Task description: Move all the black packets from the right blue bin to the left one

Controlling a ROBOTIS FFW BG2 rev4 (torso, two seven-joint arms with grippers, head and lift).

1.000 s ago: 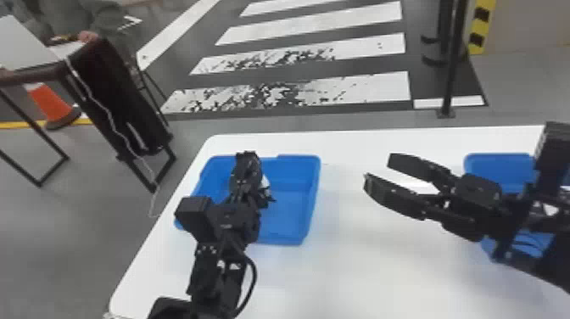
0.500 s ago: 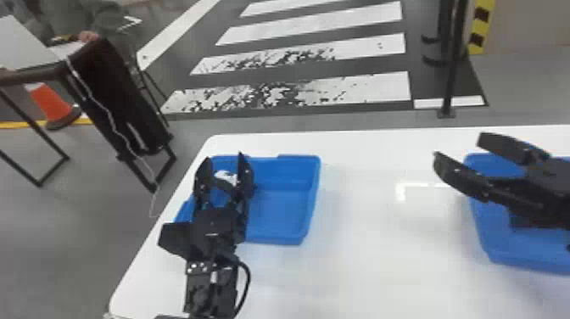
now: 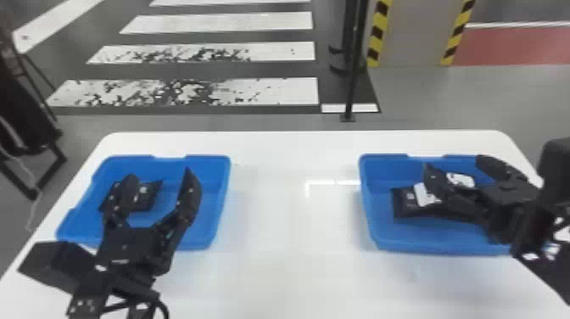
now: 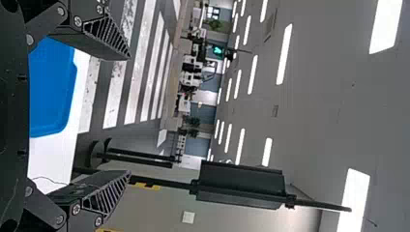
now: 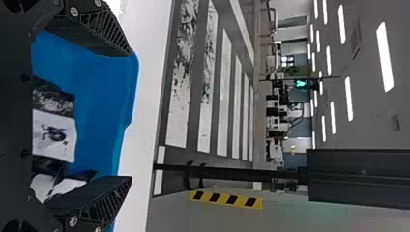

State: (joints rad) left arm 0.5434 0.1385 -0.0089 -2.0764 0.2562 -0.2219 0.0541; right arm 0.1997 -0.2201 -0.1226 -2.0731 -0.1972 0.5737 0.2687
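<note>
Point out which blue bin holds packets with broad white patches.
The right blue bin: its packets show broad white patches; the packet visible in the left blue bin is mostly black.

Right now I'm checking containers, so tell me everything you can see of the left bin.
The left bin is blue, open-topped, shallow and plastic-looking, with a dip in its back rim. It sits flat on the white table, at least one black packet inside. The left gripper hangs over it, jaws open; contact is unclear.

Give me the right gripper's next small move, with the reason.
Probably lower the right gripper toward the black packet: its fingers stand open over the right blue bin, and that packet lies there, not yet gripped and still to be moved.
</note>
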